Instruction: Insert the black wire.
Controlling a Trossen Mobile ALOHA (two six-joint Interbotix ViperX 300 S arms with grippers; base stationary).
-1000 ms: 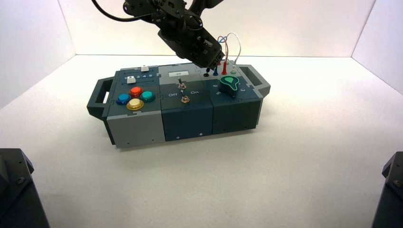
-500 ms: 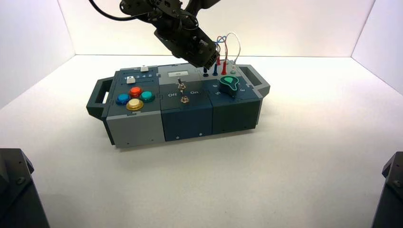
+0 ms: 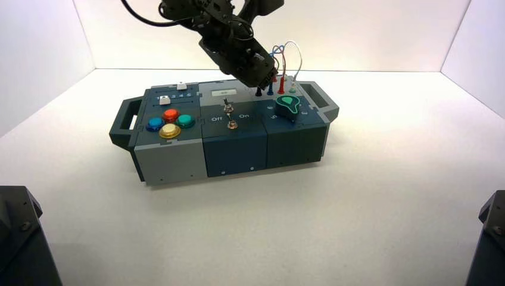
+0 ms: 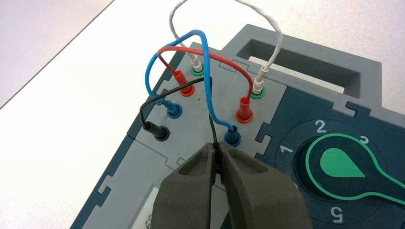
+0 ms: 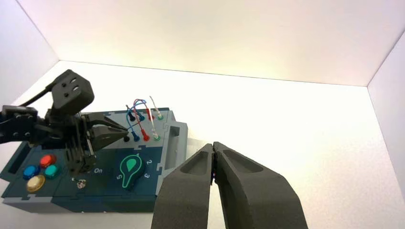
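The black wire (image 4: pixel 143 109) loops over the box's wire panel (image 4: pixel 200 125). One black plug (image 4: pixel 156 130) sits in a socket at the panel's edge. My left gripper (image 4: pixel 217 149) is shut on the wire's other end, close beside the near blue plug (image 4: pixel 232 136). The fingers (image 4: pixel 248 183) hide the held plug's lower end and the socket under it. In the high view the left gripper (image 3: pixel 261 80) hangs over the box's back right, with a black plug tip (image 3: pixel 258 92) just below it. My right gripper (image 5: pixel 213 149) is shut and empty, off to the box's right.
Blue (image 4: pixel 152 64), red (image 4: pixel 210 53) and white (image 4: pixel 273 28) wires arch over the same panel, all plugged in. A green pointer knob (image 4: pixel 340 163) sits next to it. Toggle switches (image 3: pixel 227 108) and coloured buttons (image 3: pixel 170 122) lie further left. A handle (image 3: pixel 323 95) ends the box.
The left gripper has shifted slightly left over the wire panel and stays shut on the black wire. The right arm has not moved.
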